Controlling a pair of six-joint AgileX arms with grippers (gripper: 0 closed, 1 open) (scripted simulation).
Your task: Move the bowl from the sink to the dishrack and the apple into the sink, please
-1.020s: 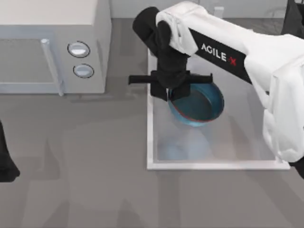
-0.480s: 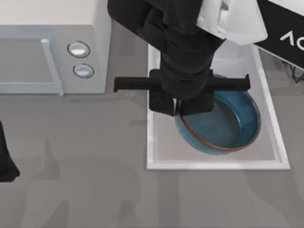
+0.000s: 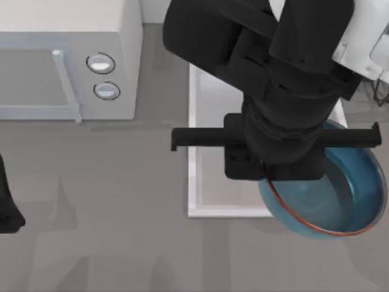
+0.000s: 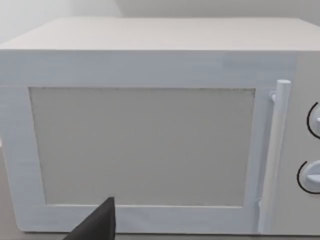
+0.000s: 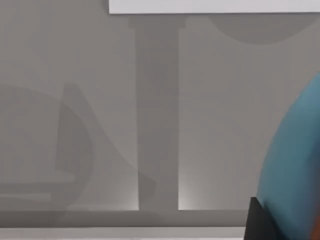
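Observation:
The glossy blue bowl with its reddish-brown rim hangs tilted above the front right corner of the white sink, reaching out past the sink's front rim. My right gripper is shut on the bowl's left rim, with the arm's black wrist covering the middle of the sink. In the right wrist view the bowl is a blue curve beside a dark fingertip over grey tabletop. A bit of dark wire dishrack shows at the right edge. The apple is out of view. My left arm stays parked at the left edge.
A white microwave with two knobs stands at the back left, and its door and handle face the left wrist camera. Grey tabletop spreads in front of the sink and microwave.
My right gripper has lifted the bowl out of the sink's middle and carried it up, forward and to the right. The left arm has not moved.

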